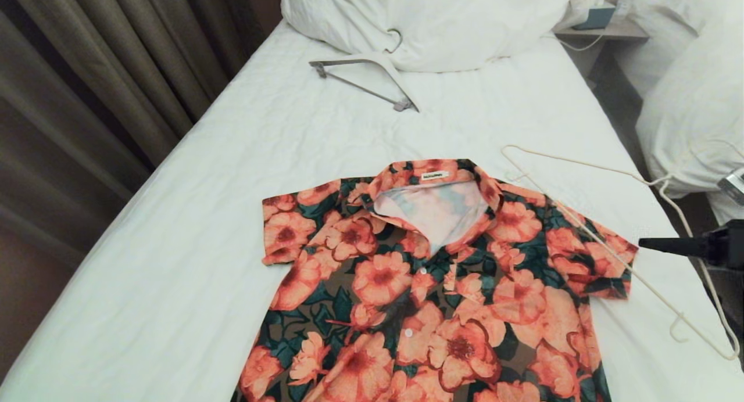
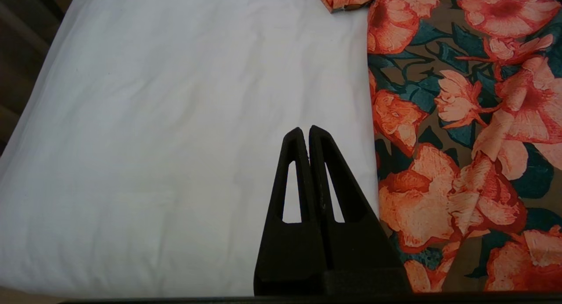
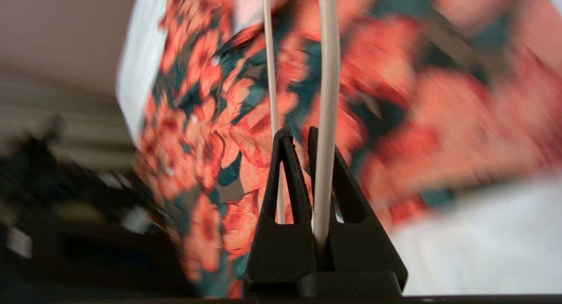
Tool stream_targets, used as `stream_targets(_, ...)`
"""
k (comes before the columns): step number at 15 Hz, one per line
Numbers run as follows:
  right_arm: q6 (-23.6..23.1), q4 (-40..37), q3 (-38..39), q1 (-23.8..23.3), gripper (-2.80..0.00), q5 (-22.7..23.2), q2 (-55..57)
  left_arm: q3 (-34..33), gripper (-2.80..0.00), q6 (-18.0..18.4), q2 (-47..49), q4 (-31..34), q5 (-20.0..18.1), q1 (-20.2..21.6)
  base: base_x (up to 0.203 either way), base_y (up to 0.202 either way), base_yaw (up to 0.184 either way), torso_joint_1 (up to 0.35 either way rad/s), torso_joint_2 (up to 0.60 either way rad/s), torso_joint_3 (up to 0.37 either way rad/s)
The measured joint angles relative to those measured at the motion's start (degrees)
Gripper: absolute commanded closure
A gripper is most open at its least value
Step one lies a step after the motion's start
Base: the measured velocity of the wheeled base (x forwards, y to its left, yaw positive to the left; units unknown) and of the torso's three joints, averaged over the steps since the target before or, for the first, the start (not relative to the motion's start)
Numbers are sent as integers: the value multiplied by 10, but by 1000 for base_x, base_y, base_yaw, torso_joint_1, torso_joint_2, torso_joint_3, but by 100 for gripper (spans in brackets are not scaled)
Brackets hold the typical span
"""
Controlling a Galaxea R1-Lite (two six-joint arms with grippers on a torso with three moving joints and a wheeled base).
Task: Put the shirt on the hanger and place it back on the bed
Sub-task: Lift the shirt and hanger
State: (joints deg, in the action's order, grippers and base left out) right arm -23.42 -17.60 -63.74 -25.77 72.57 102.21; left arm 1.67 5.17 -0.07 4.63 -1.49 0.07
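The floral shirt [image 1: 430,286] lies flat and face up on the bed [image 1: 232,158], collar open toward the pillow. Along its right shoulder the thin cream hanger [image 1: 581,165] reaches out past the bed's right edge. There my right gripper [image 1: 645,244] is shut on the hanger; in the right wrist view its jaws [image 3: 298,135] clamp one wire [image 3: 327,75] deep between the fingers, above the shirt [image 3: 210,119]. My left gripper [image 2: 306,132] is shut with nothing in it, over bare sheet [image 2: 175,141] beside the shirt's edge [image 2: 461,119]. It is outside the head view.
A thicker grey hanger with clips on its bar [image 1: 372,71] lies against the large pillow [image 1: 442,18]. Brown curtains [image 1: 87,71] hang along the bed's left side. On the right are a nightstand [image 1: 604,30] and another bed with a rumpled duvet [image 1: 691,100].
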Motion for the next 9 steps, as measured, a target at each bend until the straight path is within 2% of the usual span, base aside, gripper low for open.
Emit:
stream_targets(2, -59, 1, 4, 34, 0, -1, -18, 0, 0, 0, 0, 0, 0, 0, 0, 0, 0, 0, 0, 0)
stream_targets(4, -82, 4, 5, 71, 0, -1, -36, 0, 0, 0, 0, 0, 0, 0, 0, 0, 0, 0, 0, 0)
stream_targets(7, -157, 4, 5, 131, 0, -1, -59, 0, 0, 0, 0, 0, 0, 0, 0, 0, 0, 0, 0, 0)
stream_targets(9, -181, 4, 7, 173, 0, -2, -77, 0, 0, 0, 0, 0, 0, 0, 0, 0, 0, 0, 0, 0)
